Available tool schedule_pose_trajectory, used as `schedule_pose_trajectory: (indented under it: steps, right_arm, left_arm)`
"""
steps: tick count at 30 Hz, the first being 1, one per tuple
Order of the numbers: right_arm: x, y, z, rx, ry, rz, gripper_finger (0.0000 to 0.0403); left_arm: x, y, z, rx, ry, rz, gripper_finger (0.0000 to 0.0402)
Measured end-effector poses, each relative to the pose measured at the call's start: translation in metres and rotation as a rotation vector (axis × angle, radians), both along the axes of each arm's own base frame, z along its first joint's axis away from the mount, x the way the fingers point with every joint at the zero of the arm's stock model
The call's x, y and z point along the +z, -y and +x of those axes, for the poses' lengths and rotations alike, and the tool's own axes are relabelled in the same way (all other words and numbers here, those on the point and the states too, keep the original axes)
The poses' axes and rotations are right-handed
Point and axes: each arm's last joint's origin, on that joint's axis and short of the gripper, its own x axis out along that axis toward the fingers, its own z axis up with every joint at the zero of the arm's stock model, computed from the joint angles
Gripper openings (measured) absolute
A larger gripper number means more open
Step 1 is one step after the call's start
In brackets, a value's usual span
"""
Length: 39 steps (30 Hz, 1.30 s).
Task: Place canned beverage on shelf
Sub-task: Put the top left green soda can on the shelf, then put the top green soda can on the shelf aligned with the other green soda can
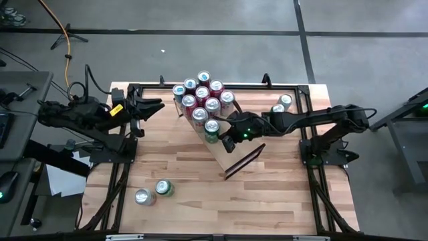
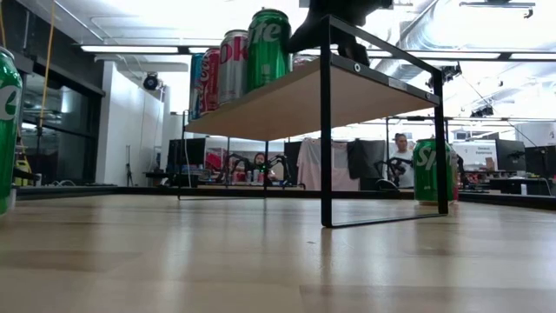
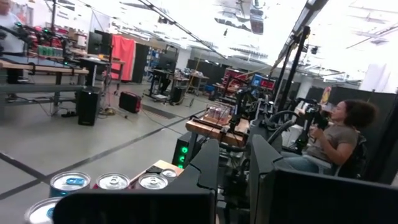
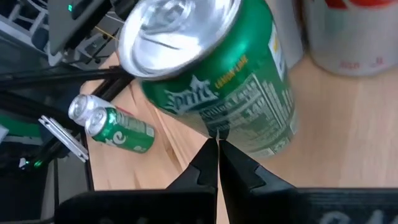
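The shelf, a pale-wood plank on a thin black frame, stands at the table's middle with several cans on its far end. A green Sprite can stands upright on the plank, nearest the bare end; it also shows in the right wrist view and the low view. My right gripper is shut, with its tips at the lower side wall of this can, on the can's right. My left gripper is open and empty at the table's far left, left of the shelf. My right gripper has its shut fingertips against the green can's lower side wall, slanting down from the table's right. I cannot tell whether they touch it. The can stands upright with its base on the plank.
Two cans stand on the tabletop near the front left. Two more cans stand at the far right, by the right arm. The shelf's near end is bare plank. Beyond the table are other workbenches and seated people.
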Motion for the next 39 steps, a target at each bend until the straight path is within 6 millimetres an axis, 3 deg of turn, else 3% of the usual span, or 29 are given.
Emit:
schedule_pose_trajectory:
  steps: [10,17,26,32,39]
  right_arm:
    - [0.002,0.002,-0.004,0.102,-0.017,-0.034,0.0]
    - [0.028,0.0,-0.052,0.088,-0.111,-0.133,0.0]
    - [0.078,0.005,-0.118,0.019,0.023,-0.336,0.0]
    - [0.093,0.007,-0.141,0.019,0.088,-0.41,0.0]
    - [0.097,0.008,-0.147,0.018,0.108,-0.419,0.0]
  left_arm:
    - [0.0,0.0,0.0,0.007,-0.001,-0.001,0.0]
    - [-0.001,0.0,0.0,0.007,-0.009,0.002,0.0]
    - [-0.007,0.0,0.001,-0.004,-0.064,-0.01,0.0]
    - [-0.008,0.0,0.001,-0.006,-0.071,-0.015,0.0]
    - [-0.008,0.0,0.001,-0.001,-0.072,-0.016,0.0]
